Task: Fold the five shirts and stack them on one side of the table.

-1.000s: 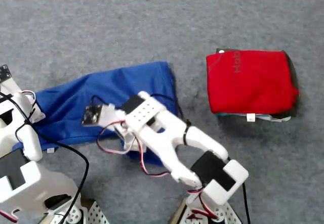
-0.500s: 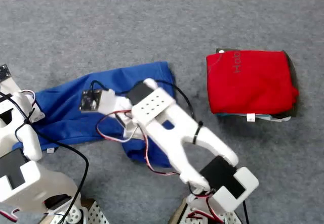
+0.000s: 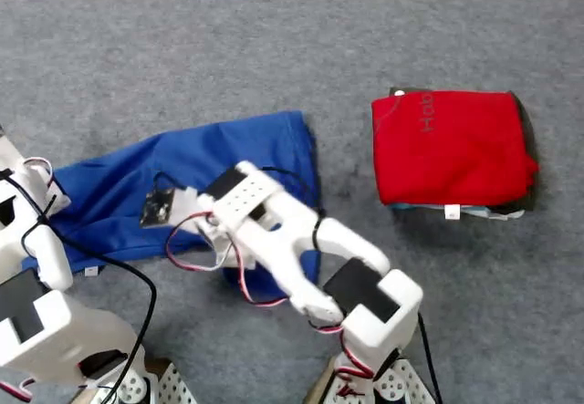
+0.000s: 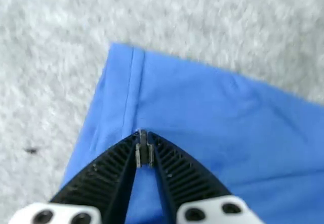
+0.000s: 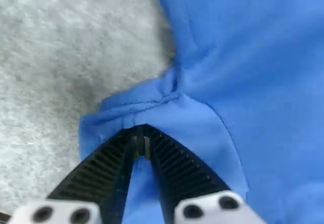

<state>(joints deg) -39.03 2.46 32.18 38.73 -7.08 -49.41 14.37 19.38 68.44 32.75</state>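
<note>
Both arms' jaws rested shut and empty on the blue shirt [image 3: 246, 144]; I judged folding under way, next moving the right arm to its far edge.

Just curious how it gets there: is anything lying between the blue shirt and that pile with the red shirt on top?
Nothing visible does. Just grey table lies between the blue shirt and the pile. The left tool and right tool are both shut on the blue shirt.

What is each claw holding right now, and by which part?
Both rest empty on the blue shirt. The left claw is shut over it just beside a stitched hem near a corner; the right claw is shut over its sleeve.
</note>
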